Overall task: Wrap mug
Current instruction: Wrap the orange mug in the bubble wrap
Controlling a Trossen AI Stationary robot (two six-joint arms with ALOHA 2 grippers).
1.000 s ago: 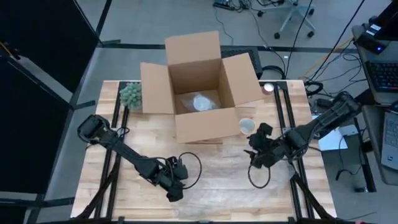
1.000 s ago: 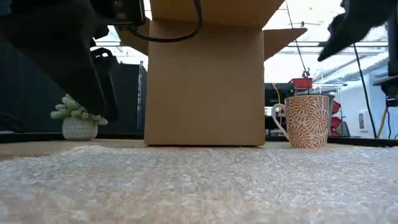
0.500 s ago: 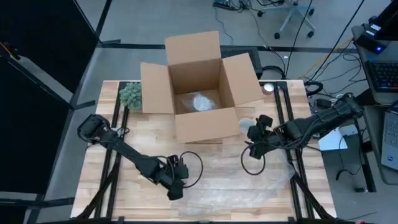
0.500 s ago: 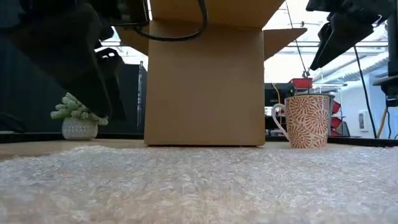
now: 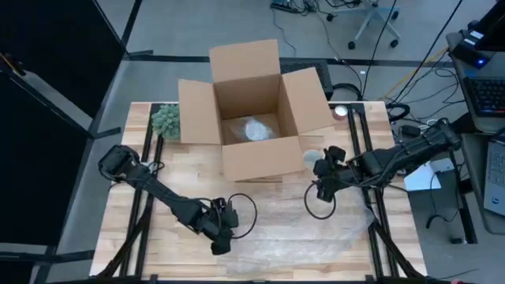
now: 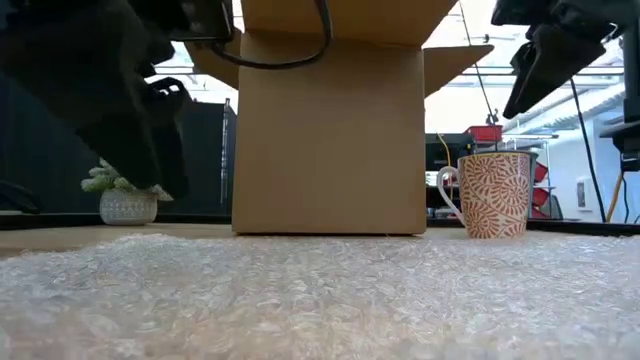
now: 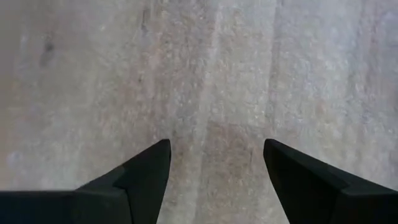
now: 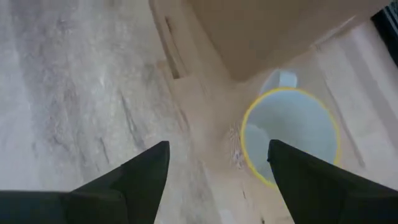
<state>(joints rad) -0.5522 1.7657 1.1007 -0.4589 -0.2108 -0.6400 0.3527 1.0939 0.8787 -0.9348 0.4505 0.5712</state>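
Observation:
The mug [image 6: 497, 193], white with an orange leaf pattern, stands upright on its base on the wooden table, just right of the cardboard box [image 5: 252, 118]. From above its pale rim [image 8: 292, 134] shows near the box's corner. A sheet of bubble wrap [image 5: 304, 229] lies flat on the near half of the table. My right gripper [image 5: 319, 180] hovers open beside the mug, on its near side and above it [image 8: 217, 155]. My left gripper [image 5: 221, 241] hangs open over the bubble wrap's left part [image 7: 214, 155], with nothing between its fingers.
The open box holds a wad of pale wrapping [image 5: 254, 128]; its flaps stand out to the sides. A small potted plant [image 5: 166, 120] sits at the far left corner. Black rails [image 5: 363, 158] run along the table's sides.
My right gripper has moved toward the far edge and a little left, from over the bubble wrap to beside the mug, staying open. The mug has not moved.

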